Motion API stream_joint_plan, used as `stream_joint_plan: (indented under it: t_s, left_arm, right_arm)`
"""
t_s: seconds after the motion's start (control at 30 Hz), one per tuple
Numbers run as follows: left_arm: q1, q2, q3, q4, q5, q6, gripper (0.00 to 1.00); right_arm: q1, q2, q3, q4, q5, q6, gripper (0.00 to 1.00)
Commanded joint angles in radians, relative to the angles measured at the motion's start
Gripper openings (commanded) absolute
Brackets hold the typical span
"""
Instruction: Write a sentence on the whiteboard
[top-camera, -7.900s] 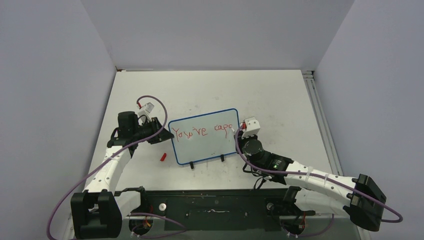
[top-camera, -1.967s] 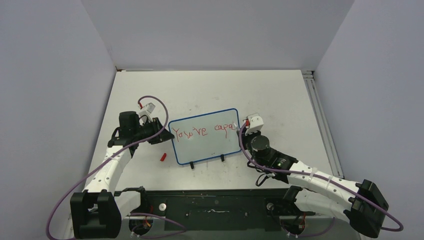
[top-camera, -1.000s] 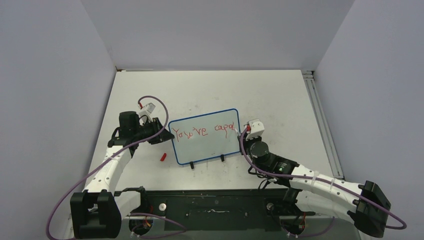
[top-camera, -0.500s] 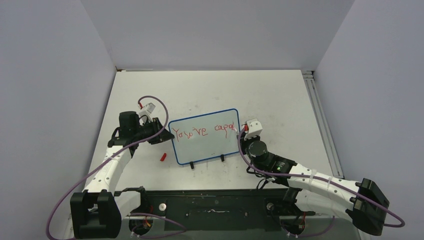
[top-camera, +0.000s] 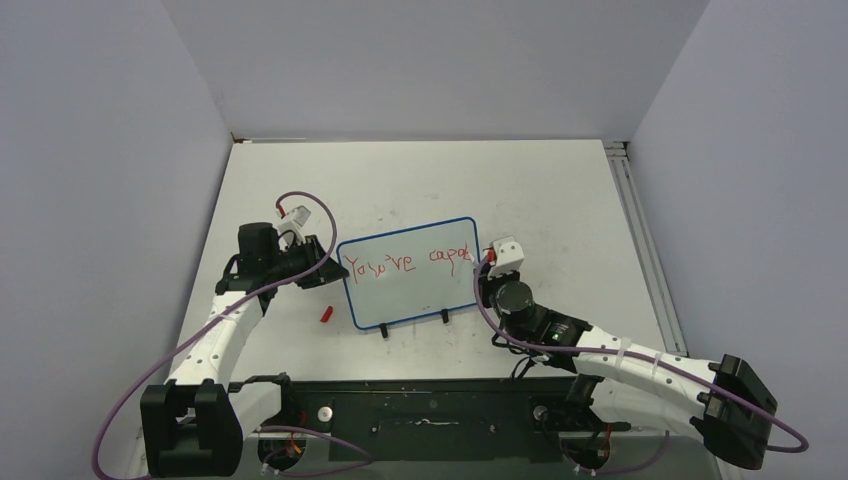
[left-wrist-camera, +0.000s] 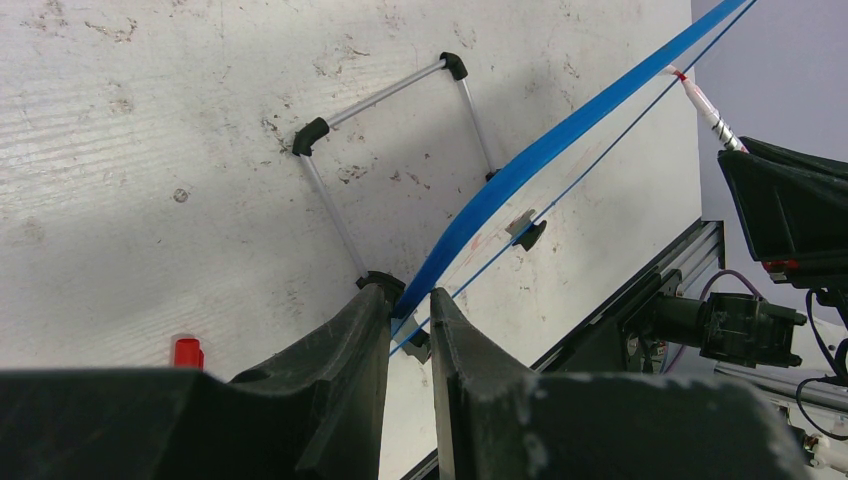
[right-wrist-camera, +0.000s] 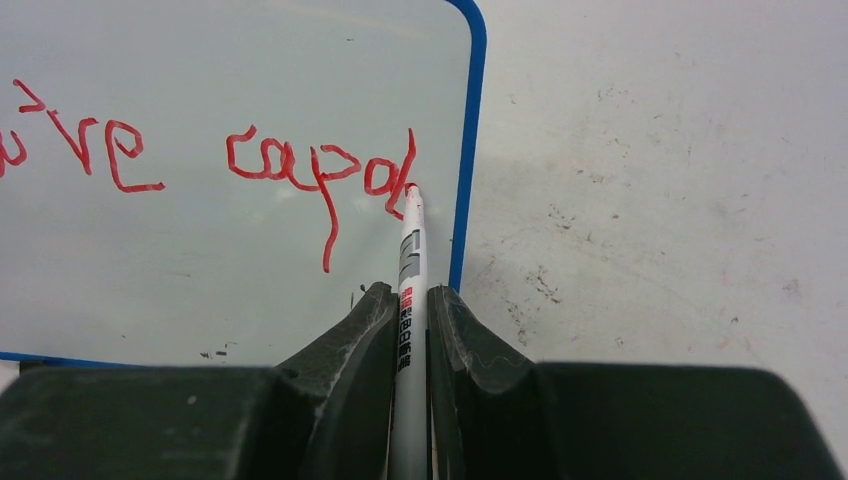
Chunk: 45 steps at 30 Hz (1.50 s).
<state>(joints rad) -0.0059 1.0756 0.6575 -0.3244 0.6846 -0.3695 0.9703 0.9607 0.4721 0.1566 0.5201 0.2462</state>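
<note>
The blue-framed whiteboard (top-camera: 410, 290) stands at the table's middle on two black clip feet. Red lettering (top-camera: 405, 262) reads roughly "You're capab" in one line; in the right wrist view it (right-wrist-camera: 320, 165) ends close to the blue right frame (right-wrist-camera: 467, 150). My right gripper (right-wrist-camera: 410, 300) is shut on a white marker (right-wrist-camera: 410, 270) whose red tip touches the foot of the last letter. In the top view it (top-camera: 484, 259) sits at the board's right edge. My left gripper (left-wrist-camera: 408, 305) is shut on the board's blue left edge (left-wrist-camera: 520, 170); in the top view it (top-camera: 328, 268) is at the board's left side.
A red marker cap (top-camera: 326, 313) lies on the scuffed white tabletop in front of the board's left corner, also in the left wrist view (left-wrist-camera: 187, 352). The board's wire stand (left-wrist-camera: 385, 150) shows behind it. A metal rail (top-camera: 640, 240) runs along the table's right edge.
Over the earlier frames the lettering has grown from "capa" by one more tall stroke. My right gripper with the marker dipped slightly and came back to the board's right edge. The left arm has not moved.
</note>
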Motion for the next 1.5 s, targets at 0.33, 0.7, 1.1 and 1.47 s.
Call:
stream_joint_plan:
  t_s: [0.33,0.7,1.1,1.47]
  left_arm:
    - [-0.009,-0.003,0.042,0.008,0.006,0.015,0.19]
    - [-0.009,-0.004,0.042,0.01,0.006,0.015,0.19]
    - [-0.009,-0.003,0.042,0.011,0.008,0.015,0.19]
    - [-0.009,0.0,0.042,0.011,0.007,0.015,0.2]
  right_arm:
    - [0.005,-0.027,0.024,-0.034,0.048,0.036,0.05]
    - [0.005,-0.013,0.018,-0.016,0.014,0.044,0.05]
    - [0.009,0.031,0.019,0.041,-0.033,0.05,0.05]
    - [0.022,-0.051,0.07,-0.017,0.025,0.032,0.05]
